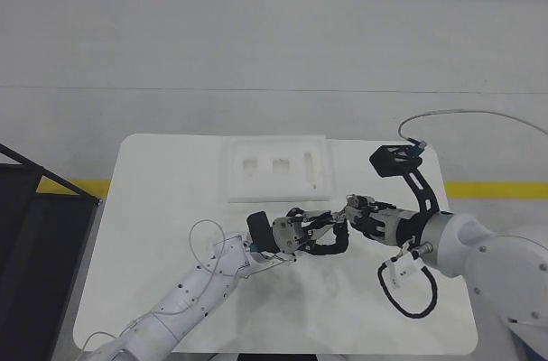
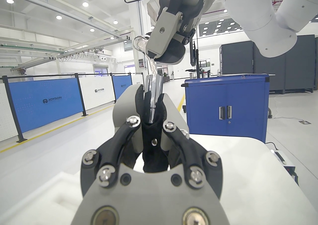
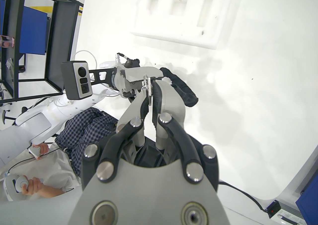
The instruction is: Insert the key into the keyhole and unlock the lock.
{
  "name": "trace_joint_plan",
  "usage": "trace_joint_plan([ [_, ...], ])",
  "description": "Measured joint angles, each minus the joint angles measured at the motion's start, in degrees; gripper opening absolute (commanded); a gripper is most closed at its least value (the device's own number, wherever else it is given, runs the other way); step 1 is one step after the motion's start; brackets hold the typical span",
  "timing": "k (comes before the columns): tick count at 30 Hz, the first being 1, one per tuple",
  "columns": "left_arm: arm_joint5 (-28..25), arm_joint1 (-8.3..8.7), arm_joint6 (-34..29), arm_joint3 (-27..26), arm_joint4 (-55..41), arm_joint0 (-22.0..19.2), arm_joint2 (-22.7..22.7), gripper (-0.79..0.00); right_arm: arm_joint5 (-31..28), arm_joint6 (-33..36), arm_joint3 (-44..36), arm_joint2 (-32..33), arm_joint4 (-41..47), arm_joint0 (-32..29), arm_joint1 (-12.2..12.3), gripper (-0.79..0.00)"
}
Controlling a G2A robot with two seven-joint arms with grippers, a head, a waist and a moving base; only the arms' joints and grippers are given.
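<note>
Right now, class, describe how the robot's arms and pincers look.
The left arm and right arm have white rounded shells. The left pincer and right pincer match: grey fingers, black pads, black links with silver bolts, grey base plate. A black cable loops off the right arm, a thin pale cable off the left.

A white table [image 1: 165, 235] with rounded corners stands on a pale grey floor. A white foam tray [image 1: 274, 192] lies at the table's far middle, with two small square recesses and a narrow slot to their right. A yellow line [image 1: 504, 190] runs across the floor under the table. A black rack [image 1: 21, 226] stands just left of the table. Farther off in the hall are a blue cabinet [image 2: 226, 107], blue-and-white barriers [image 2: 47, 102] and dark cabinets [image 2: 298, 67]. A black power strip [image 3: 274, 207] lies on the floor beside the table.
</note>
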Motion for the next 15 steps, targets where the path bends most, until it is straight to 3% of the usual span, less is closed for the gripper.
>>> trace_joint_plan([
  [15,-0.1,-0.24,-0.4,-0.3,-0.7,0.9,-1.2,-0.785,1.7,-1.7,0.0,-4.4,0.4,2.1,-0.1,-0.785],
])
